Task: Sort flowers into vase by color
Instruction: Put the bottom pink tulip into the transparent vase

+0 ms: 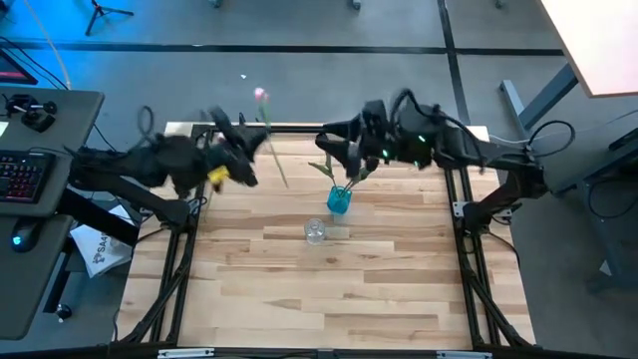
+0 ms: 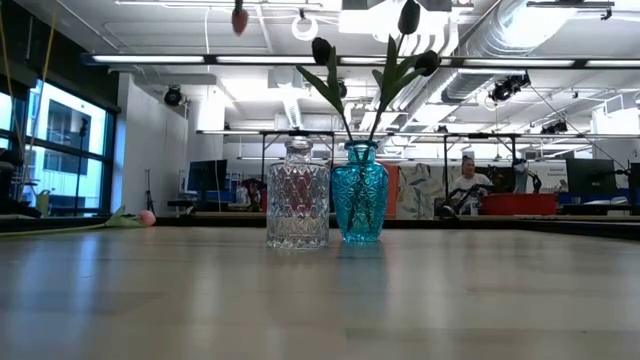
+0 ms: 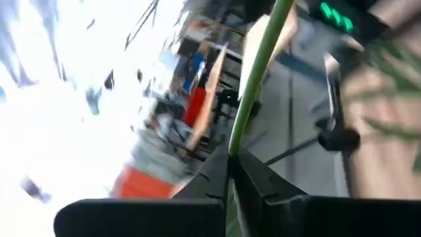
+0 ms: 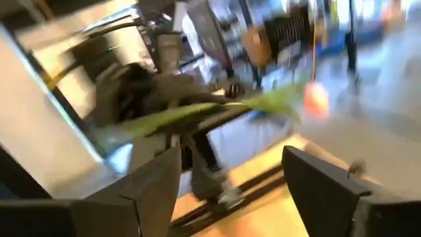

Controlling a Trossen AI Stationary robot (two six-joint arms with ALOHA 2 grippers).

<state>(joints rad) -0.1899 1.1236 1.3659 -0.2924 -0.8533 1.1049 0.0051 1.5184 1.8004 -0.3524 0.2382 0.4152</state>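
Note:
My left gripper (image 1: 261, 152) is shut on a pink tulip (image 1: 261, 96), held high over the table's far left part; its head (image 2: 239, 18) shows at the top of the low view. Dark-headed tulips (image 2: 321, 50) stand with their stems in the blue vase (image 1: 339, 200). A clear glass vase (image 1: 315, 231) stands next to the blue one. Another pink tulip (image 2: 147, 217) lies flat on the table at the far left. My right gripper (image 4: 230, 191) is open with nothing between its fingers. It hovers above the blue vase, facing the held tulip (image 4: 316, 99). My left gripper pinches the pink tulip's thin green stem (image 3: 231, 148) between its two shut fingers, roughly midway along it. The fingers come in level from the table's left and lie across the stem. The tulip is lifted clear and tilted, its head toward the far edge.
The two vases stand close together mid-table, toward the far side. The wide wooden table top (image 1: 329, 299) stretches from them to the near edge. A keyboard desk (image 1: 30, 170) stands off the table's left. A person (image 2: 465, 190) sits far behind in the room.

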